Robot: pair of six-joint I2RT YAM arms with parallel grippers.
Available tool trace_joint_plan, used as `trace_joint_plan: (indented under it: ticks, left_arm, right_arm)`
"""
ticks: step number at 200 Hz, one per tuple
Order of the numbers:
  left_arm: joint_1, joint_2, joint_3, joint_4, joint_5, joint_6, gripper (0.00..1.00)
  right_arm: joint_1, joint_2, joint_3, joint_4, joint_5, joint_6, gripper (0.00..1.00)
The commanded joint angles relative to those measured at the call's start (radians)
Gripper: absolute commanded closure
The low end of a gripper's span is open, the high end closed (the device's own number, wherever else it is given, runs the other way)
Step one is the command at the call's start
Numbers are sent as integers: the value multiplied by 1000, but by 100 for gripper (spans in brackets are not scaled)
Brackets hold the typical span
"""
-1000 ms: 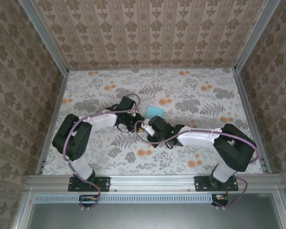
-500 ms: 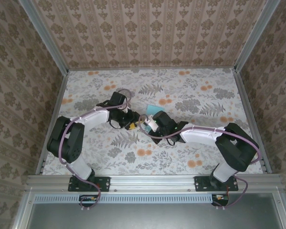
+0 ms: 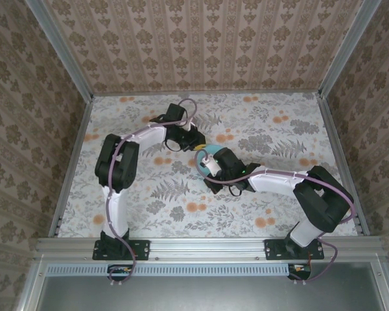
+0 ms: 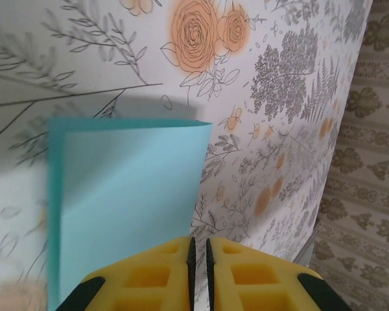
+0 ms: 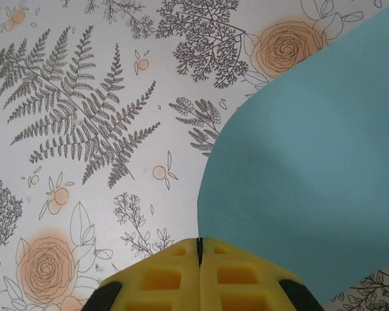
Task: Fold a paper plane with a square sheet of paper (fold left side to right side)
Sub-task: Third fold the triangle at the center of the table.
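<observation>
The square sheet of paper [image 3: 212, 151] is light blue and sits mid-table, curled up around the tip of my right gripper [image 3: 205, 162]. In the right wrist view the paper [image 5: 311, 162] bends upward, and its curved left edge runs down into the seam of the shut right gripper [image 5: 199, 240], which pinches it. My left gripper [image 3: 197, 138] reaches in from the far left. In the left wrist view the paper [image 4: 129, 188] shows two layers with a fold along the right edge. The left gripper [image 4: 198, 240] is closed to a thin slit, and the paper's right edge passes behind its left finger.
A floral cloth [image 3: 279, 129] covers the table, and patterned walls [image 3: 201, 45] enclose it on three sides. A metal rail [image 3: 207, 246] runs along the near edge by the arm bases. The left arm [image 3: 120, 162] stretches from its base toward the far centre.
The left arm swung from beside the right gripper round to the far side of the paper. Its jaws opened a little, then closed. The paper now curls over the right gripper.
</observation>
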Motion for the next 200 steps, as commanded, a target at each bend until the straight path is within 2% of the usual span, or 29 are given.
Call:
trace_joint_plan:
  ticks: [1, 57, 138, 200]
  left_arm:
    - [-31, 64, 75, -35, 68, 58, 85]
    - [-48, 153, 107, -70, 46, 80, 86]
    - [-55, 177, 68, -108, -16, 109, 87]
    - [-56, 185, 64, -115, -29, 115, 87]
  right_arm:
    - [-12, 3, -17, 28, -46, 27, 100]
    - [-43, 12, -16, 28, -76, 50, 100]
    - [-107, 60, 27, -23, -62, 162, 100]
    - [-165, 61, 8, 40, -92, 239, 100]
